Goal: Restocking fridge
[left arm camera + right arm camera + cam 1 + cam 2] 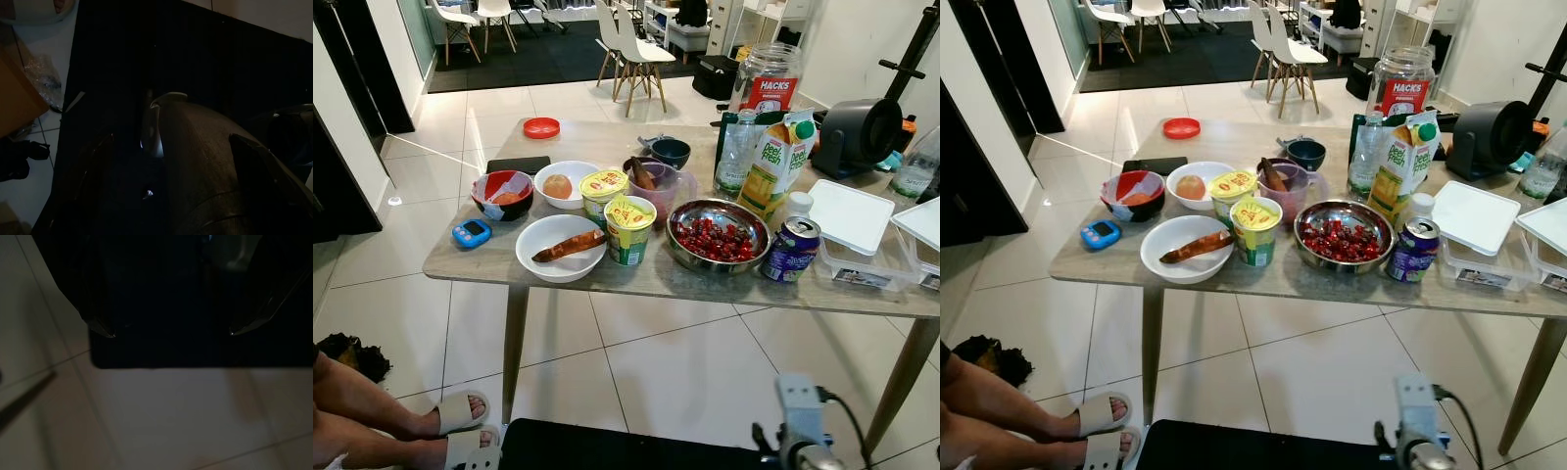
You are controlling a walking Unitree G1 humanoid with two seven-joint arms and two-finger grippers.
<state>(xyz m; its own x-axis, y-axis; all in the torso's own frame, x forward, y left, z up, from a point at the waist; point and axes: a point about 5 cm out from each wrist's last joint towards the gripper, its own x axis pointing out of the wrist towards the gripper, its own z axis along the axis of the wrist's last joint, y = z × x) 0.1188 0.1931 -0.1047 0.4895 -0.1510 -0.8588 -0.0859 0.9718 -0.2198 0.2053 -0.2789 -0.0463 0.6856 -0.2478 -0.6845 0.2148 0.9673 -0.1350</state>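
Groceries are sitting spread over the wooden table [460,257] in front of me, none of them in my grasp. I am seeing a white bowl [561,248] with a sweet potato [570,246] at the front edge, two yellow-lidded cups [629,230] just beside it, and a steel bowl of red berries [718,235] to their right. A purple can [791,249] is standing next to that steel bowl, with a juice carton [776,164] and a water bottle [736,154] behind. A white bowl holding a peach [558,185] and a red bowl [502,194] are lying further left, near a blue timer [471,233]. White lidded containers [851,235] are occupying the right end.

My right gripper [171,333] is hanging low over the tiled floor [171,416], its two fingertips [105,330] well apart, holding nothing. My left arm is idling in the dark, and I cannot tell how its fingers are standing. A person's sandalled feet [460,426] are resting at the lower left.
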